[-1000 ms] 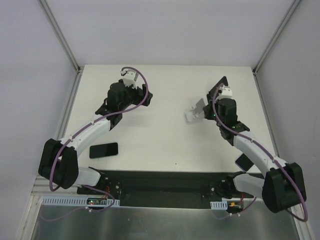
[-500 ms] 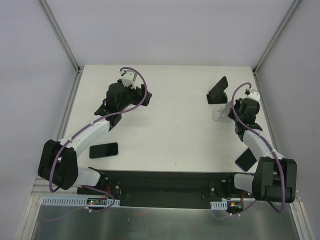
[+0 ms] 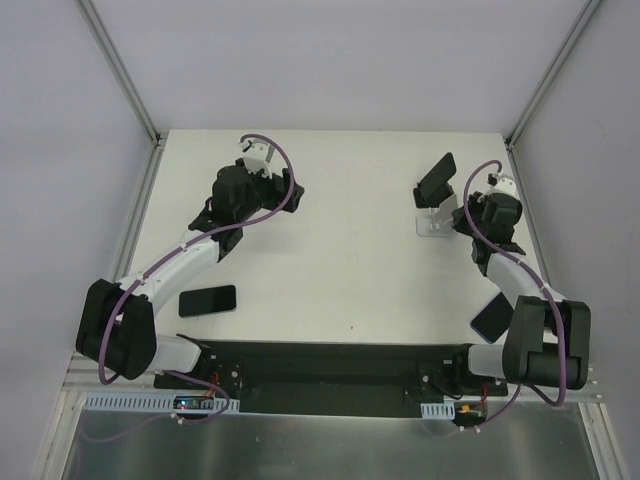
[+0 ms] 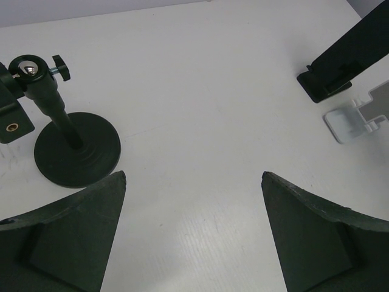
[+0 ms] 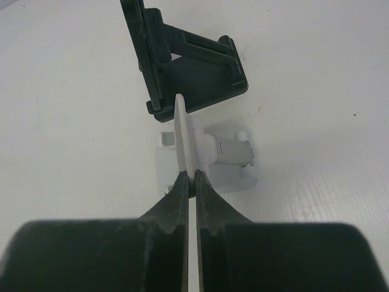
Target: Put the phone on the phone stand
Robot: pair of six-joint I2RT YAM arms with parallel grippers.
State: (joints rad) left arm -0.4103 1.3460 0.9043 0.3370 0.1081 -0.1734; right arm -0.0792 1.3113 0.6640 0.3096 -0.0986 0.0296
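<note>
A black phone (image 3: 208, 300) lies flat near the left arm's base. A second dark phone (image 3: 490, 318) lies by the right arm, partly hidden under it. A white phone stand (image 5: 213, 161) sits on the table at the far right (image 3: 434, 224), just in front of a black phone stand (image 5: 188, 79). My right gripper (image 5: 190, 184) is shut on the white stand's upright plate, pinching its thin edge. My left gripper (image 4: 193, 176) hovers open over bare table just left of the middle, holding nothing.
A black ball-head mount (image 4: 67, 146) on a round base stands close to the left gripper's left finger. The black stand (image 3: 437, 180) leans by the back right corner. Grey walls and metal rails ring the white table (image 3: 340, 280).
The right arm swung from mid-table to the far right, carrying the white stand to just in front of the black stand. The left arm and both phones stayed put.
</note>
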